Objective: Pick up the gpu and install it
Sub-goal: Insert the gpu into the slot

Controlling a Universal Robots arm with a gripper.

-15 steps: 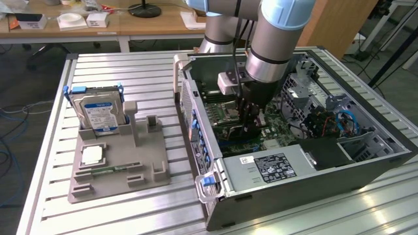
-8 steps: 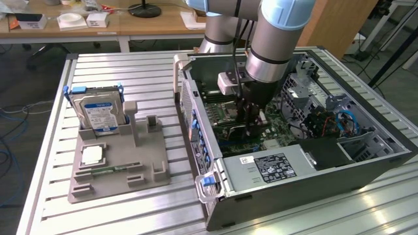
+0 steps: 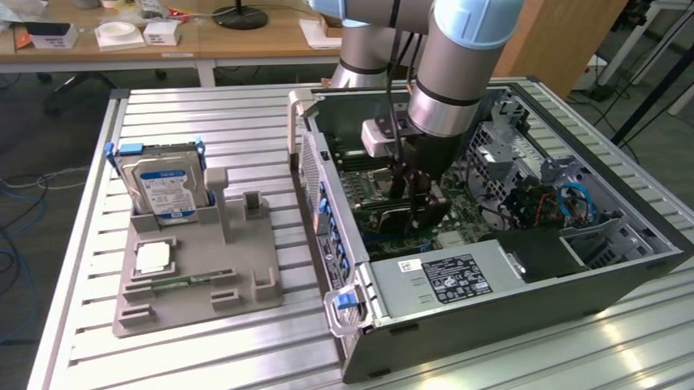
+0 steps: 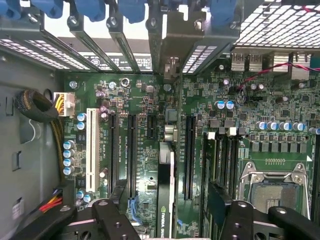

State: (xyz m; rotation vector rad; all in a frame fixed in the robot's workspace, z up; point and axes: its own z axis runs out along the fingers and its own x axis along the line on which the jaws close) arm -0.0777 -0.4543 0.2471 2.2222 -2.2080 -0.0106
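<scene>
Open computer case (image 3: 607, 268) of grey sheet metal lying on its side on a ribbed aluminium surface (image 3: 217, 122), with the arm reaching down into it. In the wrist view the claw (image 4: 170, 215) stands released, its black fingers (image 4: 112, 215) spread to either side of the gpu (image 4: 165, 200) and not touching it. The gpu, a thin dark card seen edge-on, stands upright in a long black slot of the green motherboard (image 4: 145, 165); its silver bracket end lies toward the slotted rear wall with blue latches (image 4: 135, 7). A white slot (image 4: 91, 150) and a square metal processor socket (image 4: 272, 187) flank it, well apart. On the exterior view's left, a grey moulded holder (image 3: 195, 276) carries an upright silver hard drive (image 3: 162, 187) with a blue-white label.
</scene>
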